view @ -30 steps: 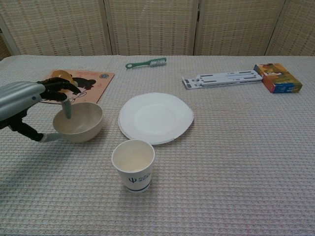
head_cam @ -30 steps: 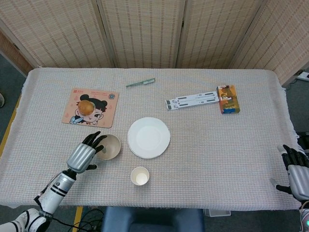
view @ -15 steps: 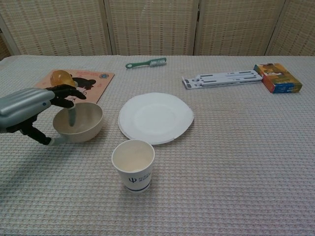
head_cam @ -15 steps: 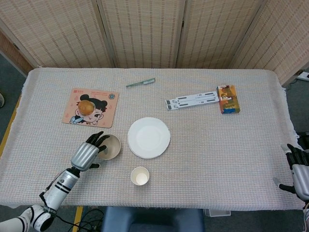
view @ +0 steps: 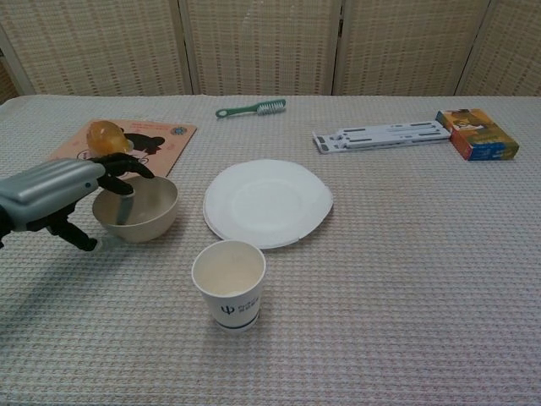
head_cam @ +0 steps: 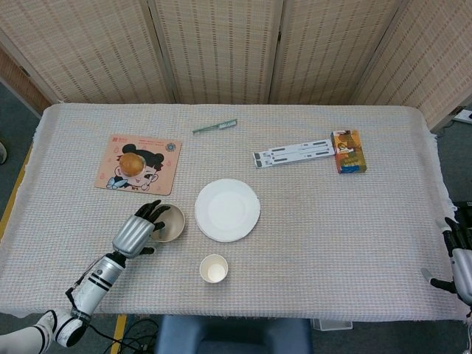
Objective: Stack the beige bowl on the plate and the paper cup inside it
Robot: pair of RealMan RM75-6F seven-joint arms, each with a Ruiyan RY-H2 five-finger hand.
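The beige bowl (head_cam: 172, 222) (view: 150, 208) sits upright on the cloth, just left of the white plate (head_cam: 227, 209) (view: 267, 203). My left hand (head_cam: 136, 233) (view: 52, 194) grips its near-left rim, with the fingers curled over into the bowl and the thumb outside, low by the wall. The paper cup (head_cam: 214, 268) (view: 229, 283) stands upright in front of the plate, untouched. At the table's far right edge my right hand (head_cam: 462, 258) shows only in the head view, holding nothing, fingers apart.
A picture mat (head_cam: 156, 164) with an orange fruit (head_cam: 132, 162) (view: 106, 134) lies behind the bowl. A green brush (head_cam: 214, 126), a white folding stand (head_cam: 293, 153) and a colourful box (head_cam: 347, 150) lie toward the back and right.
My left hand has slid further over the bowl's rim, its fingers reaching deeper inside. The bowl has barely shifted. My right hand has drawn back toward the right edge.
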